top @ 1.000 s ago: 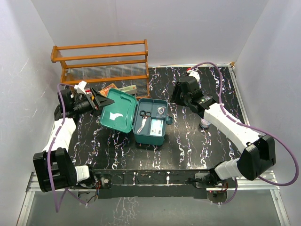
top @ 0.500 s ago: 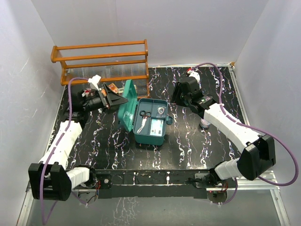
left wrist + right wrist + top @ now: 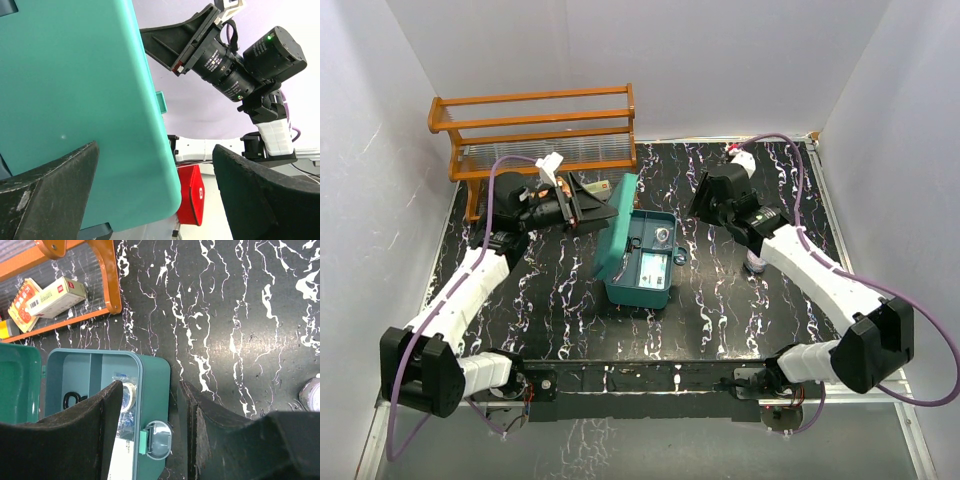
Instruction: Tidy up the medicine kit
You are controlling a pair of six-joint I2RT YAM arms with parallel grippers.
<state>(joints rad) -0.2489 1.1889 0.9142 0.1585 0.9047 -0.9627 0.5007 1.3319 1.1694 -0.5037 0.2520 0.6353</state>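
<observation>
The teal medicine kit [image 3: 655,290] sits mid-table with its lid [image 3: 617,232] swung up almost upright. My left gripper [image 3: 603,212] is open and pressed against the lid's outer face; in the left wrist view the lid [image 3: 75,100] fills the space by the left finger, and the gripper [image 3: 155,200] holds nothing. My right gripper [image 3: 695,212] hovers at the kit's right end, jaws apart. In its wrist view the gripper [image 3: 150,435] straddles the kit's front wall [image 3: 155,390] and grey latch [image 3: 159,441] without touching. Inside lie scissors [image 3: 637,243], a tape roll [image 3: 129,392] and a white packet [image 3: 650,268].
A brown wooden rack [image 3: 535,130] stands at the back left, with medicine boxes [image 3: 52,295] under it. A white bottle [image 3: 757,262] stands right of the kit, beneath my right arm. A red pouch [image 3: 191,200] shows past the lid's edge.
My left gripper has swept right, and the lid has swung from tilted open to almost upright. My right arm shifted only slightly.
</observation>
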